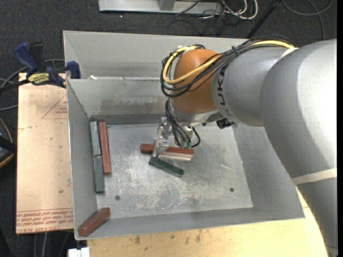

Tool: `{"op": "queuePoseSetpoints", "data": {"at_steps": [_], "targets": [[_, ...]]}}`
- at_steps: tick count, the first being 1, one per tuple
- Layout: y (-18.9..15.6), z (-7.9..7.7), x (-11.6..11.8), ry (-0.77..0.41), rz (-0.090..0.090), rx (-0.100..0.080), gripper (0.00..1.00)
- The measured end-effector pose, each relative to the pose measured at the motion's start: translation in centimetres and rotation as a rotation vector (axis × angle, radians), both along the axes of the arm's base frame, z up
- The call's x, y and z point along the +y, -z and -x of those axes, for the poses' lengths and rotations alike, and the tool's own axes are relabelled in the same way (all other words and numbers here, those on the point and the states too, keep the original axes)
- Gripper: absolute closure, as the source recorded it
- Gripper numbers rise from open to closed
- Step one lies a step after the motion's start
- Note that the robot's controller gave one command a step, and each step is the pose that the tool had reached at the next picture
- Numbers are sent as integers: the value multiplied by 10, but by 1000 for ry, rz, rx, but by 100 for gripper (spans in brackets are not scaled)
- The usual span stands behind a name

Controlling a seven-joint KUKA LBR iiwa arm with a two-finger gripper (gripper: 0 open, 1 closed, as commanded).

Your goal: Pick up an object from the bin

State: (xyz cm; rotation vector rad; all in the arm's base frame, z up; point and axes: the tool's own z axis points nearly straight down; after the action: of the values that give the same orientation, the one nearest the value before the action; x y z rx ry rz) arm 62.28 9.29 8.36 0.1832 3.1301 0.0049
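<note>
The gripper hangs straight down from the orange wrist cover over the middle of the bin, its tip right at a small cluster of three pieces. These are a red bar that runs on past the gripper to the right, a pale bar along its lower right side and a green bar lying slantwise just below. The tip is across the red bar, so that one is the likely pick. It cannot be told whether the gripper is spread or closed, as the wrist hides its working end, and nothing can be seen gripped in it. The vertical approach likely suits this cluster because it lies on open floor with room on every side. The other pieces are worse placed. A grey bar and a red bar lie side by side and touching, tight along the left wall, with a darker grey bar end to end below the grey one. A red block lies in the lower left corner by the front rim. In all there are seven pieces: three reddish, two grey, one green and one pale.
</note>
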Motion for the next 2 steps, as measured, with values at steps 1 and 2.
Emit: {"op": "queuePoseSetpoints", "data": {"at_steps": [1, 2], "targets": [[0, 0, 0, 0, 0, 1, 100], [0, 0, 0, 0, 1, 3, 100]]}}
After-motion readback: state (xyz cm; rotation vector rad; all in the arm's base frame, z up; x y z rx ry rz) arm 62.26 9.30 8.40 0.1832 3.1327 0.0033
